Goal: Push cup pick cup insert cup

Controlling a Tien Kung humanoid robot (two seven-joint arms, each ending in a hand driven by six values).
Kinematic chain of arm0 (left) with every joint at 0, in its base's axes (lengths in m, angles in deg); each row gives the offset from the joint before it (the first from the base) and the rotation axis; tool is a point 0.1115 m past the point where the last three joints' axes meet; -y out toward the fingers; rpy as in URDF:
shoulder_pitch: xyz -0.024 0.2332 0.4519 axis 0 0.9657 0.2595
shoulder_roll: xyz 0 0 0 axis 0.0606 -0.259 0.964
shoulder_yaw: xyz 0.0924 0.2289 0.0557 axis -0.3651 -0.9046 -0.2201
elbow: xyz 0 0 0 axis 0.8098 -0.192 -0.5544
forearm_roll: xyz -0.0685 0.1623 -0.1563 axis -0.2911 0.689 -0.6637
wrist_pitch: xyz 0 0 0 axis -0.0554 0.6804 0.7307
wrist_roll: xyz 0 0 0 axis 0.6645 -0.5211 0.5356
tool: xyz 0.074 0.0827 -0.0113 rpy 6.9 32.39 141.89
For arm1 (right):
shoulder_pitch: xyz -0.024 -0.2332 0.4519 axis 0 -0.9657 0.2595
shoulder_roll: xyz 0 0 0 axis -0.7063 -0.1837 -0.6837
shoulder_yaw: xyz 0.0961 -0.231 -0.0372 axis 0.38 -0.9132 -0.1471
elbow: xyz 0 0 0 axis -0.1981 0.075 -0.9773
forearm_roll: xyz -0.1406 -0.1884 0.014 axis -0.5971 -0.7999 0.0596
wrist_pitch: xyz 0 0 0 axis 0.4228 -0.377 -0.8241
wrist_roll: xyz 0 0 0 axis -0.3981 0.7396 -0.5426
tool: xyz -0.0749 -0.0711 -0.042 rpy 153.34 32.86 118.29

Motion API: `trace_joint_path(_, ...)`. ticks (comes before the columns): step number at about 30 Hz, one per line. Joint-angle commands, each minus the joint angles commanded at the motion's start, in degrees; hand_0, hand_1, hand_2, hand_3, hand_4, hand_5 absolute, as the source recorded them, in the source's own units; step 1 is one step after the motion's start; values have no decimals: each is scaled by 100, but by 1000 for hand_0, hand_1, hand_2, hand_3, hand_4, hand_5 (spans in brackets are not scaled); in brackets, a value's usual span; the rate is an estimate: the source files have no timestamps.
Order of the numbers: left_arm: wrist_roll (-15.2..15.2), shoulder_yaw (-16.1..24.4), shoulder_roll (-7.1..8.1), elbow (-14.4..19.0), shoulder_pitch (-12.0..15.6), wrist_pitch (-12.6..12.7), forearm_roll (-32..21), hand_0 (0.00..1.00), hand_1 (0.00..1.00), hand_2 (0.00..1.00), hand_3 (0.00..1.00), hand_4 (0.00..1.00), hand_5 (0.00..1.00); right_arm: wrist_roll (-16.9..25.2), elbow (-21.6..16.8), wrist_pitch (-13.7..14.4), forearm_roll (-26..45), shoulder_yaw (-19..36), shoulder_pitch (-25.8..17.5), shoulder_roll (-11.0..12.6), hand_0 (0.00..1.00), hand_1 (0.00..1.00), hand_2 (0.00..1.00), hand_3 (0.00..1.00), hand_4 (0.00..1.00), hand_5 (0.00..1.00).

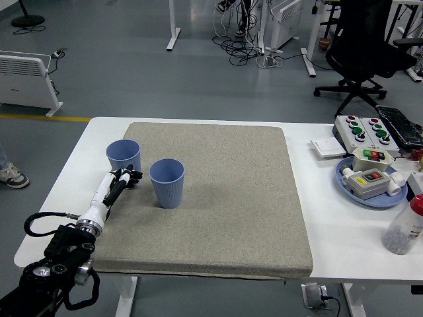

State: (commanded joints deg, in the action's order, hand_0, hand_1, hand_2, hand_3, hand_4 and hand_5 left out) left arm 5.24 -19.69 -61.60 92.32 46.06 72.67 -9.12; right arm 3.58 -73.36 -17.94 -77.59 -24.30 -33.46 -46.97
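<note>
Two blue cups stand upright on the grey mat [218,198]. One cup [123,157] is at the mat's left edge; the other cup [166,183] stands a little nearer and to its right. My left hand [127,178] lies low on the mat just in front of the left cup, fingers relaxed and holding nothing, touching or almost touching the cup's base. The right arm is out of view.
On the white table's right side are a blue tray [372,185] with button boxes, a larger button box [365,131], a white switch plate [328,148] and a clear bottle [404,228] near the right edge. An office chair [367,49] stands beyond the table.
</note>
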Motion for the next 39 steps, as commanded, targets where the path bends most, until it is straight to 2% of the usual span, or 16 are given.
trace_joint_path(9, 42, -153, -49, -221, -110, -43, -181, 668, 693, 650, 572, 563, 998, -29, -6, -21, -111, 63, -11, -18, 731, 668, 701, 587, 159, 385)
trace_joint_path(21, 86, -240, 0, -313, -195, -25, -243, 669, 693, 648, 570, 561, 998, -31, -12, -36, -143, 73, -33, -36, 731, 668, 701, 587, 159, 385)
trace_joint_path(30, 50, 54, 191, 225, 98, 1, 174, 660, 685, 645, 569, 561, 998, -2, -6, -19, -41, 13, -15, -34, 732, 668, 701, 588, 159, 385)
trace_joint_path(35, 31, 495, 324, 789, 373, 54, 612, 652, 679, 638, 566, 561, 998, 15, -3, -4, 6, -20, 7, -26, 731, 668, 701, 587, 159, 386)
trace_joint_path(39, 1, 823, 496, 1324, 656, 106, 922, 652, 679, 638, 566, 561, 998, 30, -1, 5, 55, -51, 25, -21, 731, 668, 701, 587, 159, 386)
